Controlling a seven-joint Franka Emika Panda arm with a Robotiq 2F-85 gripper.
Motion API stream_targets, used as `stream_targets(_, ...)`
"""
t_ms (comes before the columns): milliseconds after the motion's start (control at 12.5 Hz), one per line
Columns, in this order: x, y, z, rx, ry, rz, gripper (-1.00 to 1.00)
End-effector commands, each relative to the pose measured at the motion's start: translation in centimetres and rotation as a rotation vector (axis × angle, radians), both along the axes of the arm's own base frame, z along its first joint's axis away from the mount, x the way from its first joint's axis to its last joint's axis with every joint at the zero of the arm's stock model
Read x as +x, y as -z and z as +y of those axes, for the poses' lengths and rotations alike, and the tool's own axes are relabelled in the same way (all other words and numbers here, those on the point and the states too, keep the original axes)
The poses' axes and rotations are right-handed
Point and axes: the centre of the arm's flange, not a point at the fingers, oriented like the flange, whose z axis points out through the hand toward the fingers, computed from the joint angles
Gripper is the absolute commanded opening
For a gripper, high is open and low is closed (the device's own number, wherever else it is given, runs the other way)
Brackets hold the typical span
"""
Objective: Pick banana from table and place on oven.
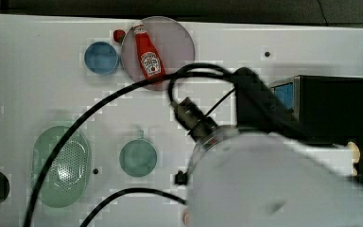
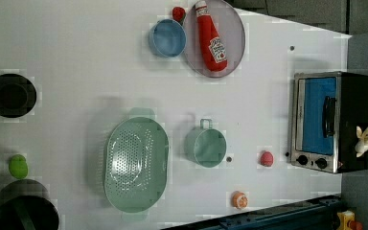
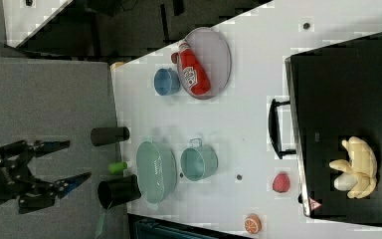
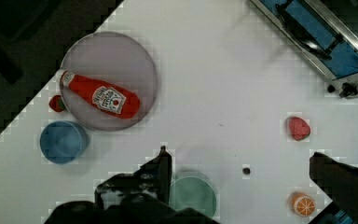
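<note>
Jaws of black robot gripper (image 3: 62, 162) spread wide, empty, raised well apart from table. Large flat white table (image 2: 76, 57) carries boxy black-topped toaster oven (image 2: 333, 120) with blue glass door. Round grey plate (image 2: 235, 38) holds red ketchup bottle (image 2: 211, 36), lying flat. Pale green perforated colander (image 2: 135, 164) beside green handled cup (image 2: 206, 146). Small pale cream-yellow peeled banana (image 3: 355, 167) rests on oven's black top.
</note>
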Motion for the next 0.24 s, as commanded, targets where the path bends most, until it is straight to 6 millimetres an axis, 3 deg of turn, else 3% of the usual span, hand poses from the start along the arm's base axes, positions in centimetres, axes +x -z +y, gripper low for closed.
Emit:
stream_targets(80,2.16,4.77,-0.79,-0.013,0.123,0.131,1.0)
stream_targets(240,2.14,4.72,-0.49,-0.015,0.118,0.13,1.0)
